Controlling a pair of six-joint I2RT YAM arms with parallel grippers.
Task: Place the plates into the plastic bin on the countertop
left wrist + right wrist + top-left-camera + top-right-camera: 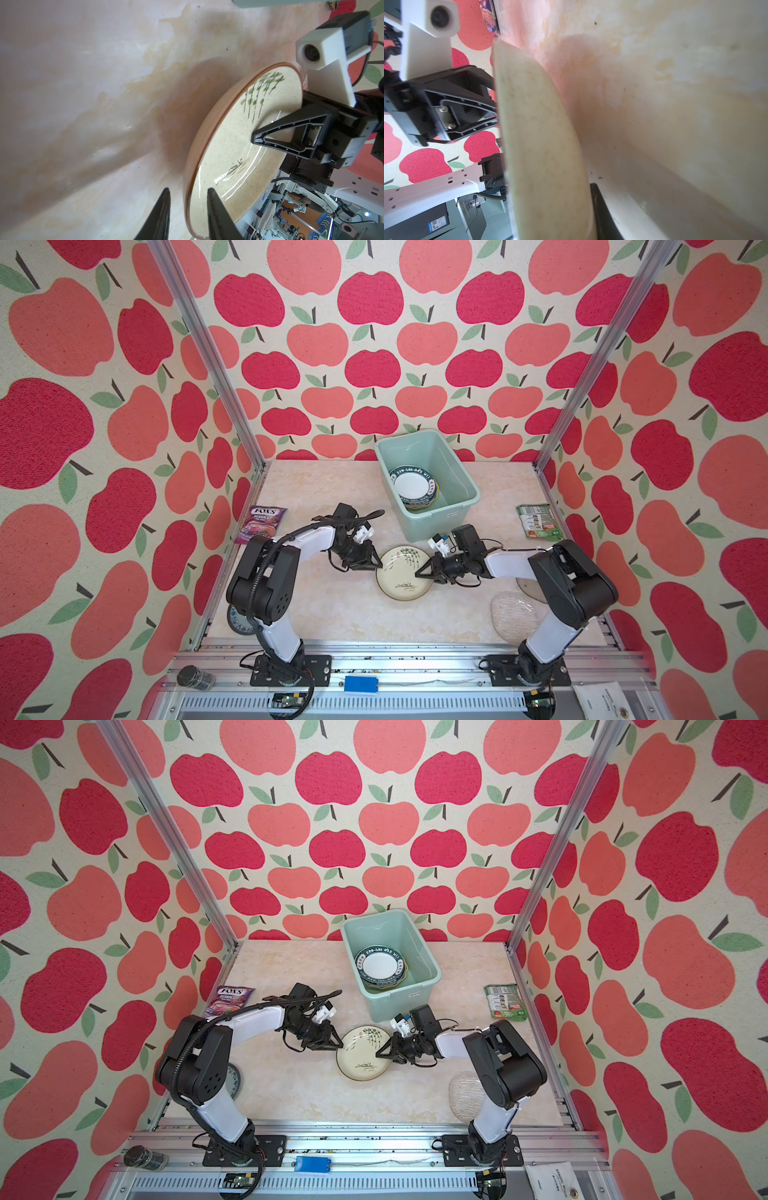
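probably best to treat the cream plate with green plant (402,576) as rigid, glazed, fairly heavy and breakable: no give under a squeeze, slick on the face, unforgiving of a drop. sits, in both top views, at 6 o'clock of the mint-green plastic bin (432,526), over the marble-patterned countertop (332,614), and looks tipped rather than flat, judging from the shadow under it in the left wrist view. pinched at its 3 o'clock rim by the right gripper (417,574), one finger (291,133) across the glazed face and one finger (602,212) against the matt underside, so clenched on the plate. straddled at its 9 o'clock rim by the left gripper (379,567), fingers (162,214) parted with the rim between them, not squeezing. take hold only at the rim, well past the raised lip, and keep the plate near level, given the leverage of the far edge under a one-sided pinch. lower gently toward 12 o'clock onto the white plate with dark lettered rim (413,485) already lying in the bin; avoid knocking ceramic on ceramic.
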